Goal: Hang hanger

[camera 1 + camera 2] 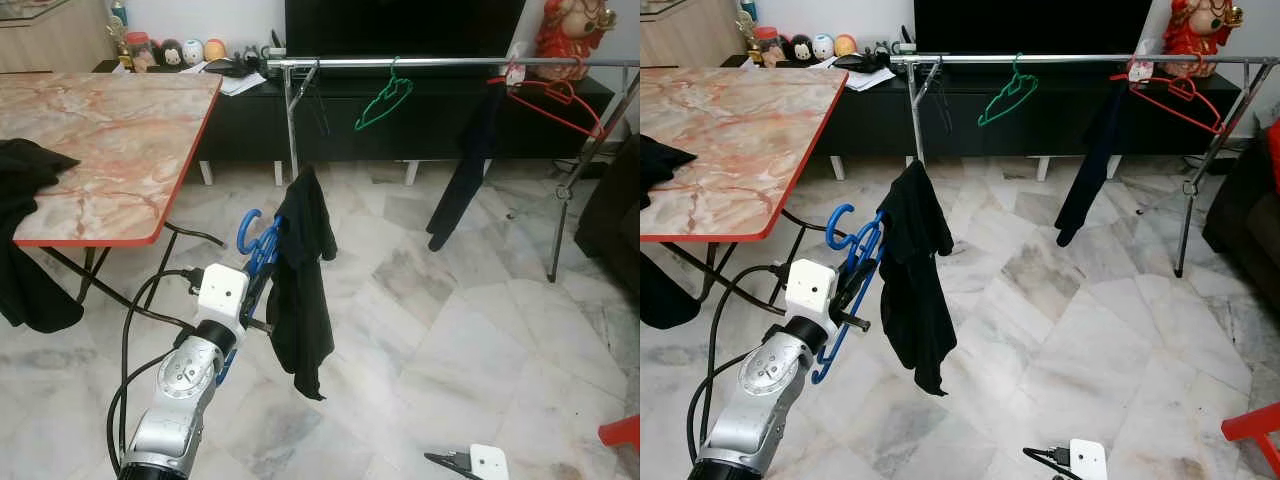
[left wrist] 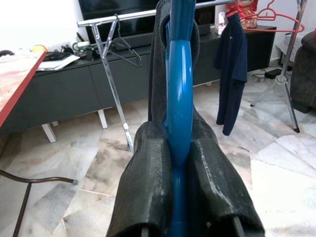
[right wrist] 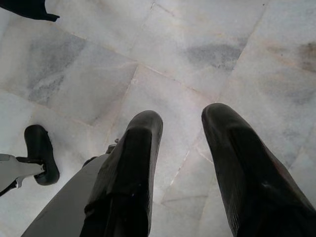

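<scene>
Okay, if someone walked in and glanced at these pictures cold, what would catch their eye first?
First, the left end effector raised mid-room, shut on a blue plastic hanger with a black garment draped over it. Beyond it, a silver metal clothes rail spans the room before the dark TV cabinet, carrying a green hanger, a red hanger and a dark navy shirt. On the robot's left stands a marble-patterned table with red edging.
</scene>
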